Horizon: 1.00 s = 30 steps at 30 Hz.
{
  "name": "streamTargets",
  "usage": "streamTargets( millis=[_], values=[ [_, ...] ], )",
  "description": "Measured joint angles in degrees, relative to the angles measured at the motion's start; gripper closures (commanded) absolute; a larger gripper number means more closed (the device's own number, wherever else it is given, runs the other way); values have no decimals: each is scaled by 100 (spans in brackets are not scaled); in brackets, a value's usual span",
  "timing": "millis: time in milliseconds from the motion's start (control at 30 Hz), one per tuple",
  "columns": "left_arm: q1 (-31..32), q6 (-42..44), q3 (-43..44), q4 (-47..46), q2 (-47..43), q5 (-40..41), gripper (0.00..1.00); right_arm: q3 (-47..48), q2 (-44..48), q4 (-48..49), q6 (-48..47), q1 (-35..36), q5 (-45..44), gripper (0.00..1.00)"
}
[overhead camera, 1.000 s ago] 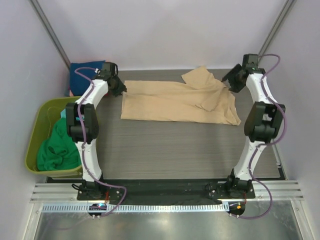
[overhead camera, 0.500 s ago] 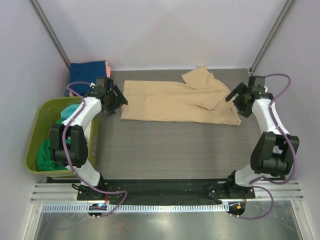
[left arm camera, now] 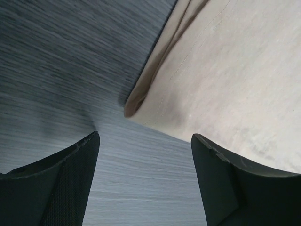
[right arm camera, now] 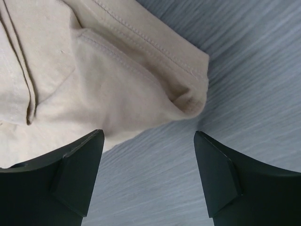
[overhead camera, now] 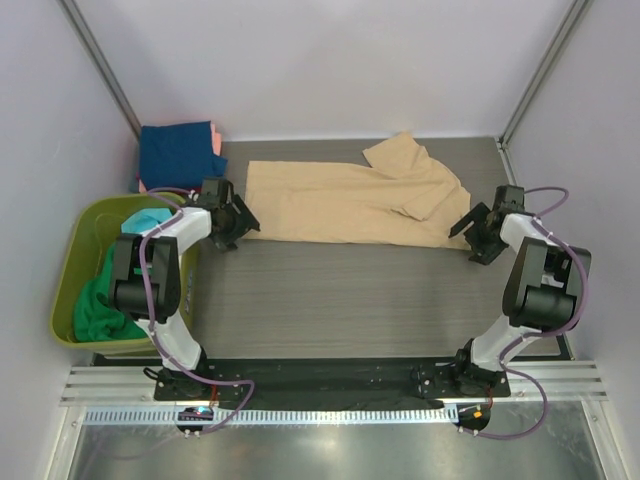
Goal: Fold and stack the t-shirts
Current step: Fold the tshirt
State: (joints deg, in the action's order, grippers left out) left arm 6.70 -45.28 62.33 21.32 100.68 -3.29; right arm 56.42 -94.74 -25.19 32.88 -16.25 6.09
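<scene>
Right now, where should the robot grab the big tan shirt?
The tan shirt lies flat, so probably pinch its two near corners, where folded edges stick out: left gripper from the left end, right gripper from the right end.

In the left wrist view, the tan t-shirt (left arm camera: 235,70) was cut off by the top and right edges, and the left claw (left arm camera: 145,136) by the bottom edge. In the right wrist view, the same shirt ran past the top and left edges, and the right claw (right arm camera: 148,133) was cropped below. Overhead, the left arm (overhead camera: 165,265) hid the right wall of the bin (overhead camera: 70,250) and part of the green t-shirt (overhead camera: 100,305). The pink t-shirt (overhead camera: 217,140) showed only as a sliver beside the navy t-shirt (overhead camera: 175,150).
</scene>
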Motion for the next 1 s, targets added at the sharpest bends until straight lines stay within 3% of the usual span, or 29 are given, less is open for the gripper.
streamTargets(
  millis=[67,100,267,333,400,433,700,833,1000],
  values=[
    [9,-66,0,-79,11,26,21,2,-109,151,4,0,7,28],
    [11,-81,0,-131,26,44,25,4,-188,219,11,0,9,43],
    [72,-170,13,-358,197,68,33,94,-448,577,125,-37,83,57],
    [116,-240,57,-472,284,90,56,129,-525,680,140,-52,125,75],
    [160,-280,186,-570,481,107,93,168,-638,778,168,-52,175,95],
    [184,-310,254,-597,579,111,100,205,-691,809,168,-52,201,99],
    [240,-181,1788,186,1043,125,100,1392,-1034,216,319,-48,544,99],
    [245,-85,1834,424,28,382,100,1794,-249,46,280,-39,470,99],
    [236,-138,612,98,-1786,472,100,686,1150,247,251,-219,420,99]
  ],
)
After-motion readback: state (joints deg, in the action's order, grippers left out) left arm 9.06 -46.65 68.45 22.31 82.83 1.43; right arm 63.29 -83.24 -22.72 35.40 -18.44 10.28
